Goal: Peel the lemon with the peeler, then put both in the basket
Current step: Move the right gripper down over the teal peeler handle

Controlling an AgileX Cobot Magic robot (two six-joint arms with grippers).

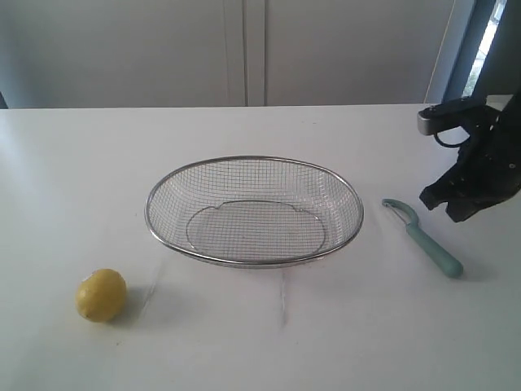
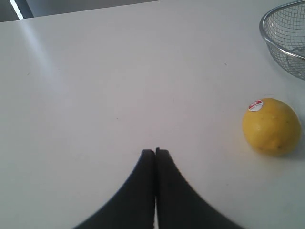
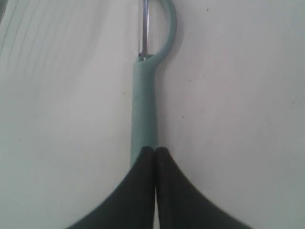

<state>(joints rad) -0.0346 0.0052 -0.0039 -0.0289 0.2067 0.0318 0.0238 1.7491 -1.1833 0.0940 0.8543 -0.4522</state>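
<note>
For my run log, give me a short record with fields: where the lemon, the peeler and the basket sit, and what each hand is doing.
lemon: on the table, left of the basket and apart from it; skin looks intact, sticker on it
peeler: lying flat on the table, right of the basket, not held
basket: middle of the table, nothing in it
left hand: shut, holding nothing, near the lemon
right hand: shut, holding nothing, by the peeler's handle end
task state: peeling not yet begun

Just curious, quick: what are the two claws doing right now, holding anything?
Left gripper: closed, empty.
Right gripper: closed, empty, near the peeler.
</note>
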